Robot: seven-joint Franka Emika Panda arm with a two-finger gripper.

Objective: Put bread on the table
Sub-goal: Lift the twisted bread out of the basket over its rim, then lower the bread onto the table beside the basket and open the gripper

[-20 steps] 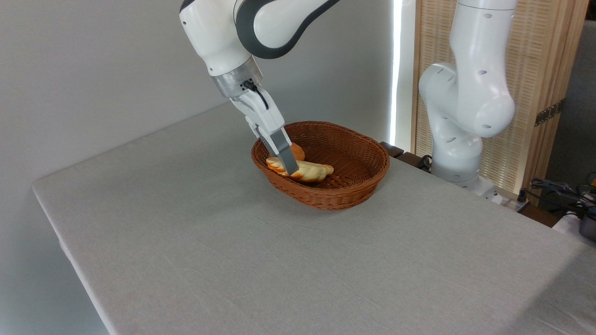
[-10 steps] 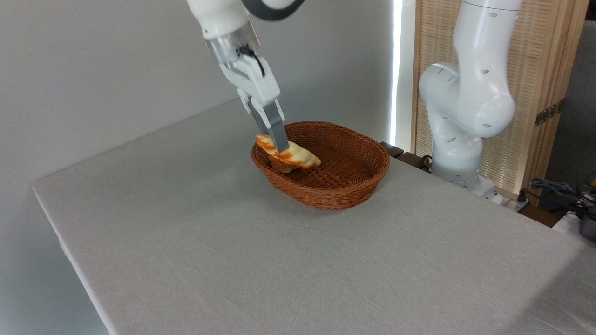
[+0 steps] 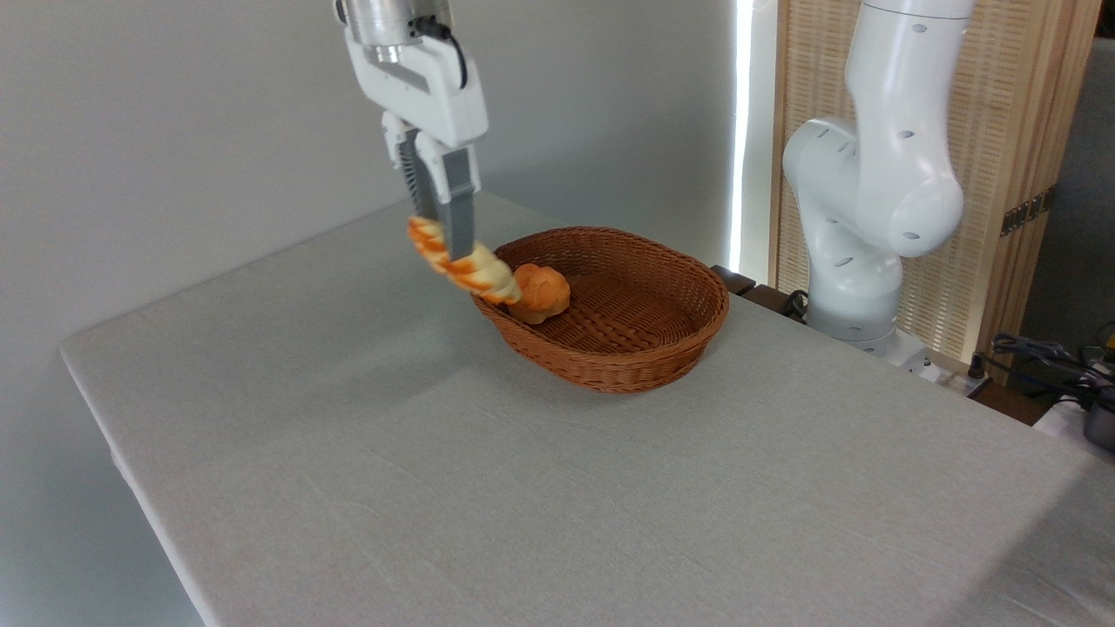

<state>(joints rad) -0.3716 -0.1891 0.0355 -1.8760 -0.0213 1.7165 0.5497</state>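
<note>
Grey cloth covers the table (image 3: 488, 453), with a wicker basket (image 3: 636, 348) toward its far side and a round orange bun (image 3: 540, 294) lying against the basket's left inner wall. Above the basket's left rim, the gripper (image 3: 444, 246) points straight down, its fingers pinching the bread (image 3: 460, 264) near the loaf's upper half. The loaf hangs in the air, its long axis slanting down and right from the fingers toward the bun. Bare cloth lies left of and in front of the basket, so the carry likely goes that way before lowering.
</note>
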